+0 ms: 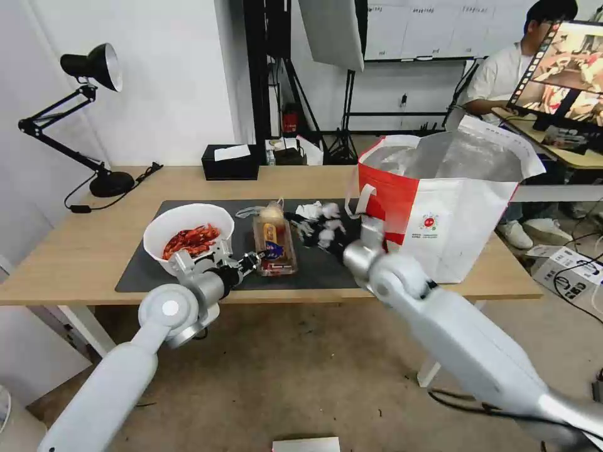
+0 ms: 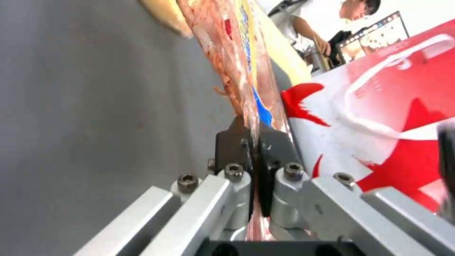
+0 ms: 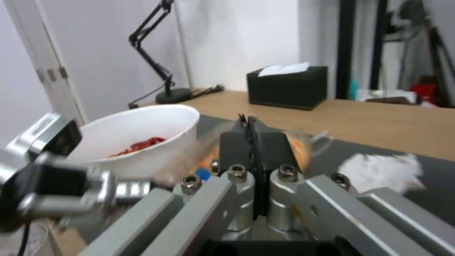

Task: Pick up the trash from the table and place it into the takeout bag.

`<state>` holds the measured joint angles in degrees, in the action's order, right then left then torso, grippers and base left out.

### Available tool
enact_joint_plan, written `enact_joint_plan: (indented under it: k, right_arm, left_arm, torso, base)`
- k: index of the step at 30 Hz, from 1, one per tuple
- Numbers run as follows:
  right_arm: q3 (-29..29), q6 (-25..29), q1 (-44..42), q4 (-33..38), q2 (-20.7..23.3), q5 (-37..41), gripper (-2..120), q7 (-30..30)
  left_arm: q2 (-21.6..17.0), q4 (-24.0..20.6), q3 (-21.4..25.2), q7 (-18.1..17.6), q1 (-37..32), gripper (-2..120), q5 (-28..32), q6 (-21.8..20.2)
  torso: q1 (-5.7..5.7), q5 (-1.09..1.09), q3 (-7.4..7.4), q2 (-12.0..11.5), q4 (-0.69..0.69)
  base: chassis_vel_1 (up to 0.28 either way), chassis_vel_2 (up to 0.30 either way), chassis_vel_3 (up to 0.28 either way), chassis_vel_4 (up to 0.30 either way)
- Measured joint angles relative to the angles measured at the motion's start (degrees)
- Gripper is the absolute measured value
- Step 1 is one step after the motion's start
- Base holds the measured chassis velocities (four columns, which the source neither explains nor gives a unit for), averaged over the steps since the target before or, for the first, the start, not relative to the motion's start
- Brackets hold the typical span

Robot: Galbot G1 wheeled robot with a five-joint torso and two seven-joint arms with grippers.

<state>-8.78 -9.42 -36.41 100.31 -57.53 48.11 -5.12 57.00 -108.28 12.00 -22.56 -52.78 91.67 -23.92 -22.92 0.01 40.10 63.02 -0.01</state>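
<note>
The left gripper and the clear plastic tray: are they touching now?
Touching. In the left wrist view, the left gripper has its dark fingers closed on the edge of the clear plastic tray.

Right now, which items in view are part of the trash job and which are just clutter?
Job items:
- bowl of crayfish shells
- clear plastic tray, pinched by left gripper
- bun in plastic
- crumpled tissue
- takeout bag
- right gripper, beside the bag, fingers shut on nothing

Clutter:
- black tissue box
- desk lamp
</note>
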Motion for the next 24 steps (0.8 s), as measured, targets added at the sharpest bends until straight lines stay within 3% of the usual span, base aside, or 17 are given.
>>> enact_joint_plan:
  k: [4, 5, 11, 13, 16, 24]
  right_arm:
    - [3.71, 3.16, -6.91, 5.11, 2.62, -1.01, 2, 1.74]
    - [5.95, 3.83, -10.19, 7.48, 3.58, -1.83, 11, 2.04]
    - [15.94, 7.64, -23.2, 16.16, 6.55, -7.72, 31, 2.31]
    - [20.65, 9.05, -33.51, 19.91, 5.41, -11.03, 43, 2.82]
    - [22.75, 12.06, -40.61, 20.28, 3.39, -14.58, 52, 3.43]
    - [25.63, 18.91, -51.16, 19.77, -0.95, -23.21, 80, 5.01]
  left_arm:
    - [-0.41, -0.62, 0.08, 0.03, 0.42, 0, 0.52, 0.48]
    - [-0.53, -0.8, 0.22, 0.03, 0.58, 0, 0.72, 0.72]
    - [-0.64, -1.2, 1.95, 0.16, 2.7, 0, 1.47, 1.62]
    - [-1.5, -1.22, 2.2, 0.26, 5.49, 0, 2.63, 1.82]
    - [-1.76, -0.79, 2.09, 0.34, 9.48, 0, 3.91, 1.83]
    - [-3.14, -0.21, -2.06, 0.41, 19.68, 0, 6.55, 1.82]
  torso:
    - [0.0, 0.01, 0.0, 0.0, 0.0]
    - [0.0, 0.0, 0.0, 0.01, -0.01]
    - [0.0, -0.01, 0.0, 0.01, 0.01]
    - [0.01, -0.02, -0.01, 0.01, 0.02]
    - [0.01, -0.02, -0.01, 0.01, 0.01]
    - [0.01, -0.03, 0.0, 0.01, 0.02]
  base:
    - [0.0, 0.0, 0.0, 0.0]
    - [0.0, 0.0, 0.0, 0.0]
    - [0.0, 0.0, 0.0, 0.0]
    - [0.0, 0.0, 0.0, 0.0]
    - [0.0, 0.0, 0.0, 0.0]
    - [0.0, 0.0, 0.0, 0.0]
